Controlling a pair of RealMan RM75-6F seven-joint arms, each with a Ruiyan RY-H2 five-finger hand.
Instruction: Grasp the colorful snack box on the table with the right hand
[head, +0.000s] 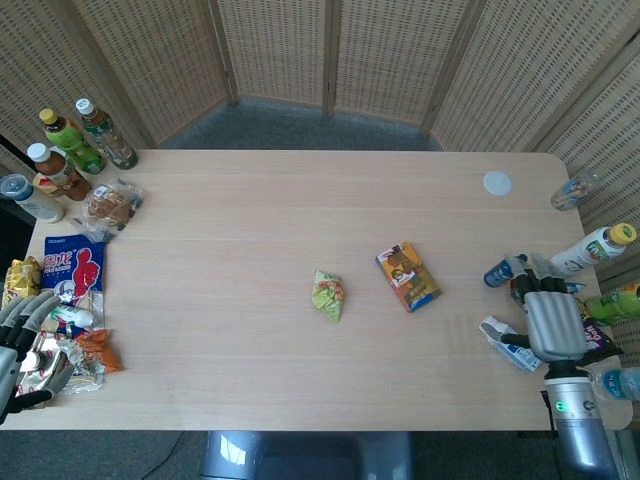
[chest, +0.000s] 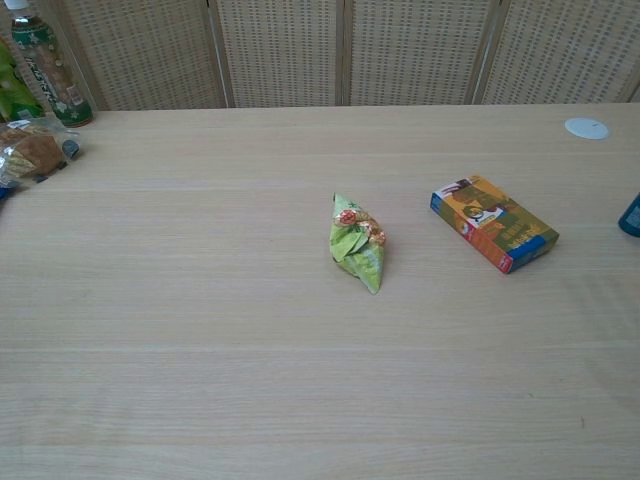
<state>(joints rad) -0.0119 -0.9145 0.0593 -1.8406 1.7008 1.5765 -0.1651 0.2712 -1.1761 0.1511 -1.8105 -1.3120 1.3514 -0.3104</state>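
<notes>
The colorful snack box (head: 407, 276) lies flat on the table right of centre; the chest view shows the snack box (chest: 493, 222) at the right. My right hand (head: 548, 322) hovers over bottles at the table's right edge, well to the right of the box, fingers apart and holding nothing. My left hand (head: 18, 352) sits at the front left corner over snack packets, fingers spread and empty. Neither hand appears in the chest view.
A green snack packet (head: 328, 294) lies left of the box. Several bottles (head: 505, 269) crowd the right edge under my right hand. More bottles (head: 75, 145) and snack bags (head: 72, 272) line the left side. A white lid (head: 497, 183) sits far right.
</notes>
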